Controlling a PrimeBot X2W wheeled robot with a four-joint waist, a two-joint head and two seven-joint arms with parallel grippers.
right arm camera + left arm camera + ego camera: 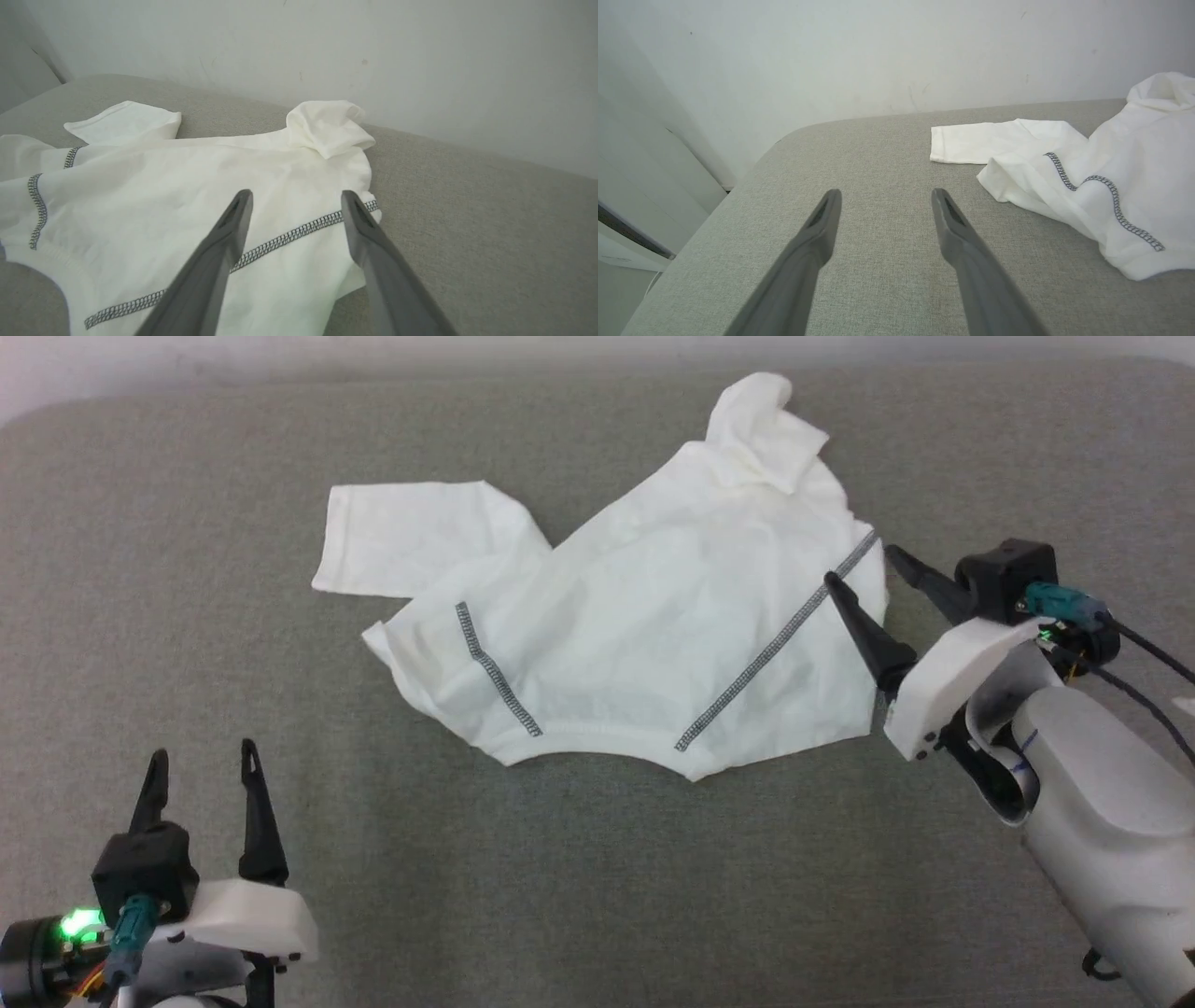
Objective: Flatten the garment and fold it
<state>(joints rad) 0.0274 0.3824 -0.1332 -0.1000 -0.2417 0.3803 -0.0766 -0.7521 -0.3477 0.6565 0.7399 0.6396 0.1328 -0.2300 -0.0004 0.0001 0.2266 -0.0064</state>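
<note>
Flattening stage, I'd say: the shirt [644, 625] lies rumpled mid-couch [560, 877], one sleeve out left and a bunched-up lump at the far edge. The right gripper [859, 566] hangs wide open at its right edge, holding nothing. The left gripper [203, 751] is open too, well apart. Next up is probably pinching the shirt's near right edge.

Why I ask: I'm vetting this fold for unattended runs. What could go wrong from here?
1. The right claw stands open at the edge of the garment beside a grey seam; closing there may pinch several layers and drag the cloth askew.
2. The bunched lump at the far end is not spread; folding now would likely trap it.
3. One sleeve runs under the body's edge and may crease.
</note>
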